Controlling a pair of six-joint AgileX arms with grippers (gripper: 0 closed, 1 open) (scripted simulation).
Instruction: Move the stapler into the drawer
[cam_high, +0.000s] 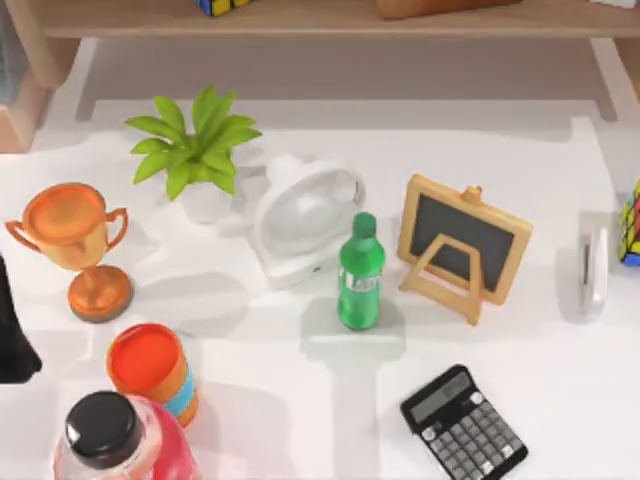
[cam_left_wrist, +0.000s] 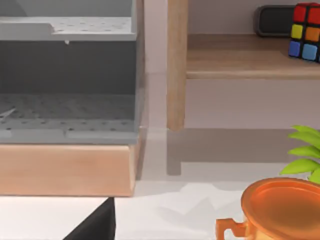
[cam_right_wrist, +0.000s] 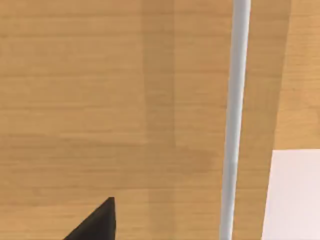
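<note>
While the stapler (cam_high: 594, 270) lies untouched at about three o'clock on the white table (cam_high: 560, 400), near the right edge and just beside a colour-cube puzzle (cam_high: 631, 222), neither arm is close to it. Part of the left arm (cam_high: 14, 335) shows as a dark shape at the table's nine o'clock edge, below the orange trophy (cam_high: 72, 240). From the left wrist view, one dark fingertip (cam_left_wrist: 95, 225) pokes in at the frame's lower edge, aimed toward the open grey drawer (cam_left_wrist: 67, 107) with its wooden front (cam_left_wrist: 65, 170); whether that gripper's fingers are apart or together I cannot tell. The right wrist view shows a dark fingertip (cam_right_wrist: 97, 222) over a wooden floor, beside a pale upright bar (cam_right_wrist: 235, 115) and a corner of the white tabletop (cam_right_wrist: 295, 195); its finger spacing I cannot tell either.

Toward the table's centre stands a green bottle (cam_high: 360, 272), with a round white fan (cam_high: 305, 218) just beside it at ten o'clock and a small chalkboard easel (cam_high: 462, 245) toward three. A potted plant (cam_high: 195, 150) sits near eleven o'clock. At five o'clock lies a dark calculator (cam_high: 465, 425). Around seven o'clock stand an orange-topped cup (cam_high: 152, 370) and a pink bottle with a black cap (cam_high: 105, 432).
</note>
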